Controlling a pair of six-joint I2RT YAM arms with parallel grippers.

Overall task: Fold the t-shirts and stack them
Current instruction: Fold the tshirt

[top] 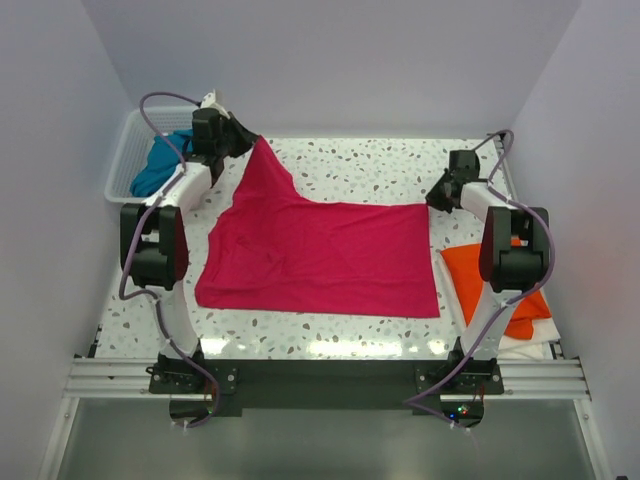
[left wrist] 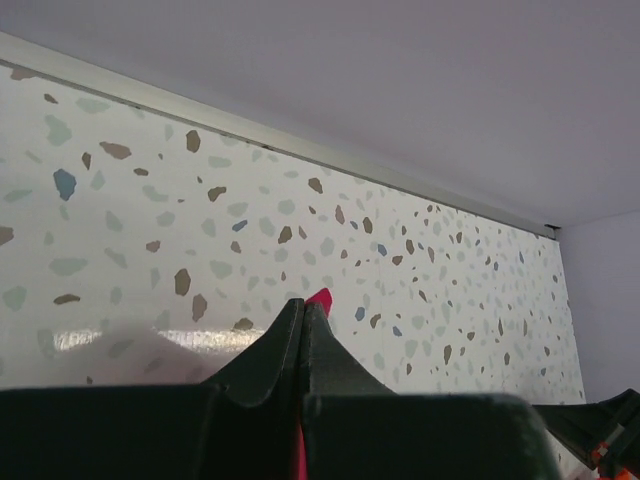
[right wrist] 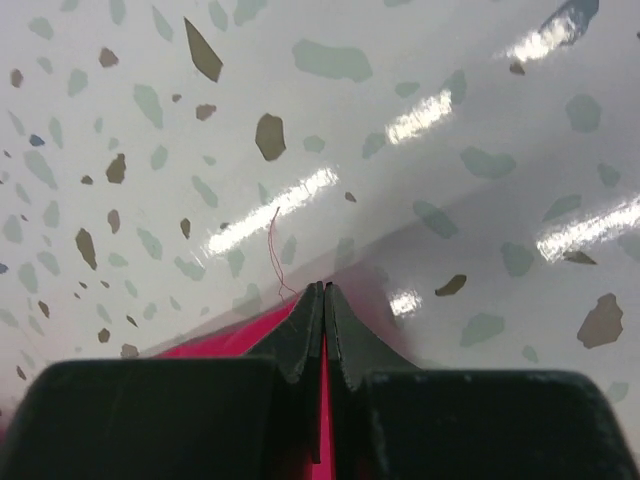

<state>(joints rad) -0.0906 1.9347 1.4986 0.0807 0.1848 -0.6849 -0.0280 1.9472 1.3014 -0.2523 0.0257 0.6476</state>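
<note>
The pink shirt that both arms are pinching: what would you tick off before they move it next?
1. Left end effector shut on a far corner of the crimson-pink shirt: ok, a pink tip pokes out of it.
2. Right end effector shut on the other far corner: ok, pink cloth sits in the grip.
3. Rest of the shirt spread out on the table: ok.
4. Teal shirt in the basket, apart from the pink one: ok.
5. How much cloth each grip holds: cannot tell.
</note>
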